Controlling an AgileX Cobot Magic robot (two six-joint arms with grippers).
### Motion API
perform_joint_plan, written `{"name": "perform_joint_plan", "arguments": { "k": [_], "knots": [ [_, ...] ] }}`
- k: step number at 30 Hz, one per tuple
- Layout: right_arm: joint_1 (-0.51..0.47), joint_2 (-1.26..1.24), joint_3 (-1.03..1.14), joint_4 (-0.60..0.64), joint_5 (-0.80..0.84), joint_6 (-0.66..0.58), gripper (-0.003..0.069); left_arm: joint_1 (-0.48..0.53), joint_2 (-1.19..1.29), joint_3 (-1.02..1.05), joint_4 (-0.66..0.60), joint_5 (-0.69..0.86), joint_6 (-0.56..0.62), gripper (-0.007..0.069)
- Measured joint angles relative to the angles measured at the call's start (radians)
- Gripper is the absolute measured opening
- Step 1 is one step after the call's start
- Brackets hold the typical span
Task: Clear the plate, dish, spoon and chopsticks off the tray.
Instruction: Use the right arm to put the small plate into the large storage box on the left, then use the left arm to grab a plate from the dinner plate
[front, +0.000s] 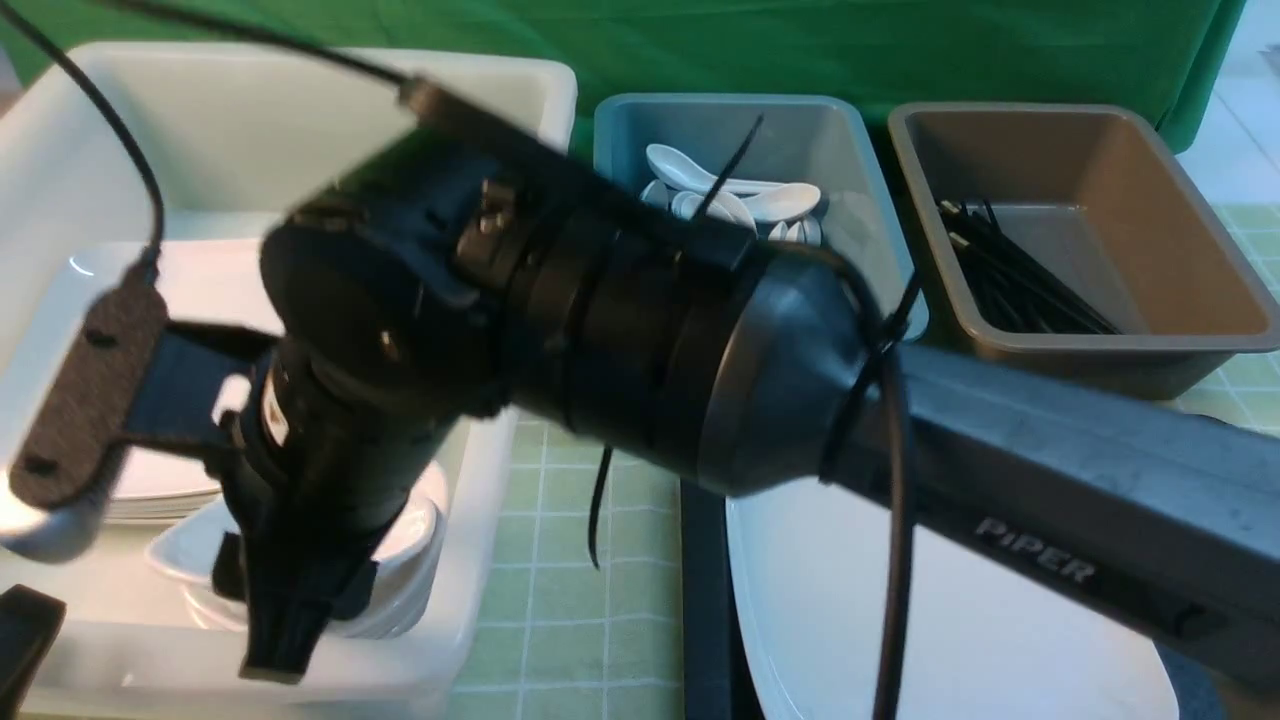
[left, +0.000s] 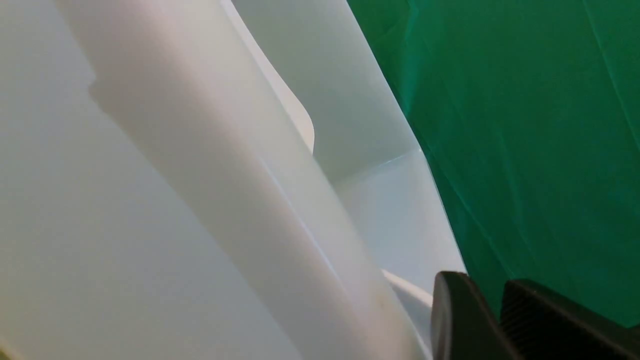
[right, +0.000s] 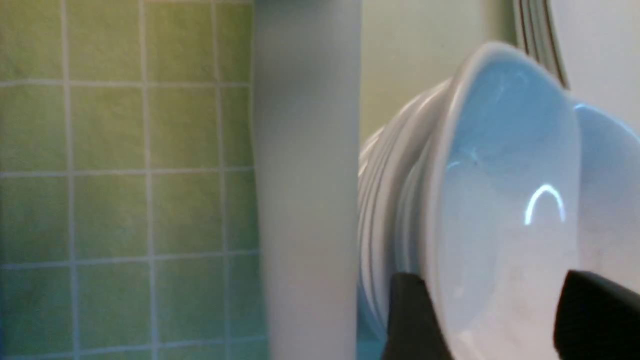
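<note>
- Plate (front: 950, 620) lying on tray (front: 705, 600); glossy, stiff, slippery, breakable, probably hefty. Best pinched at the raised rim.
- Dish (right: 500, 200) atop stack (right: 385, 190) inside white tub (front: 250, 130); right fingers (right: 410, 320) spread apart astride its wall.
- Left fingers (left: 450, 320) close together; clamped or not, cannot tell.
- "PIPER" (front: 1035, 550) readable along right arm (front: 1100, 470).

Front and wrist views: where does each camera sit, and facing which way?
Front view: centred on the robot's side, facing forward over the large white plastic tub; the right arm crosses, right claw down inside.
Left wrist view: rides the left wrist, facing the tub's wall and green cloth backdrop; left claw shows.
Right wrist view: rides the right wrist, close on the stacked small white glazed dishes; both claw fingers show.
Shared: front and right wrist show those dishes.
</note>
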Motion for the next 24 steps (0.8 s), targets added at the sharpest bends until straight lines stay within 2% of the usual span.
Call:
{"name": "perform_joint_plan", "arguments": {
  "k": [4, 9, 11, 13, 14, 16, 17, 19, 24],
  "knots": [
    [0.000, -0.001, -0.139, -0.015, 0.132, 0.001, 0.0382, 0.000, 0.000, 0.000, 0.000, -0.004, 0.000, 0.0128],
    [0.000, -0.017, -0.209, -0.062, 0.156, 0.004, 0.0372, 0.000, 0.000, 0.000, 0.000, -0.004, 0.000, 0.0129],
    [0.000, -0.037, -0.208, -0.106, 0.163, 0.029, 0.0318, 0.000, 0.000, 0.000, -0.001, -0.004, 0.000, 0.0129],
    [0.000, -0.065, -0.208, -0.198, 0.165, 0.077, 0.0208, 0.000, 0.000, 0.000, -0.001, -0.004, 0.000, 0.0132],
    [0.000, -0.073, -0.208, -0.208, 0.166, 0.082, 0.0186, 0.000, 0.000, 0.000, -0.001, -0.004, 0.000, 0.0132],
    [0.000, -0.122, -0.208, -0.327, 0.167, 0.137, 0.0071, 0.000, 0.000, 0.000, -0.005, -0.004, 0.000, 0.0135],
    [0.000, -0.163, -0.208, -0.375, 0.167, 0.163, 0.0036, 0.000, 0.000, 0.000, -0.013, -0.004, 0.000, 0.0135],
    [-0.006, -0.231, -0.208, -0.418, 0.167, 0.200, 0.0010, 0.000, 0.000, 0.000, -0.044, 0.001, 0.000, 0.0135],
    [-0.017, -0.392, -0.196, -0.441, 0.165, 0.265, 0.0000, 0.000, 0.000, 0.000, -0.079, 0.038, 0.000, 0.0135]
  ]
}}
